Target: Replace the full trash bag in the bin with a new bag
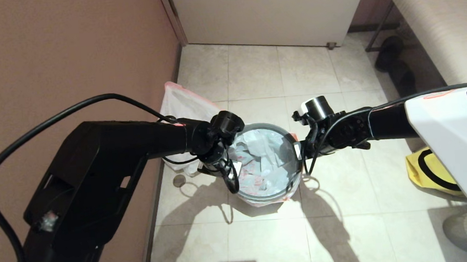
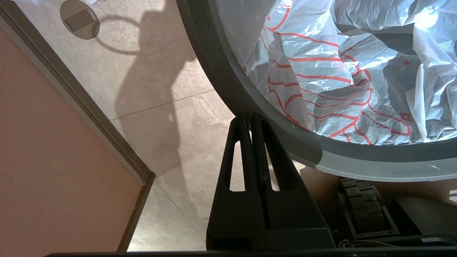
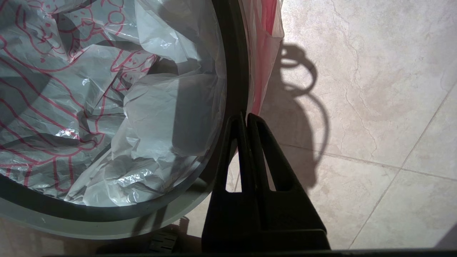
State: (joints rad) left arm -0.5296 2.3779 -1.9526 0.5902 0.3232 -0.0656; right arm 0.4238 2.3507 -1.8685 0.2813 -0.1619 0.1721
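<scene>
Head view: the bin stands on the floor near the wall, lined with the new bag, its pink edge hanging outside the ring. The full bag leans against the wall behind. Left pincer and right pincer are both pressed closed on nothing, tips at opposite sides of the ring. The film looks thin, light, slippery and easily torn; I would pinch its overhanging edge, not the crumpled middle.
</scene>
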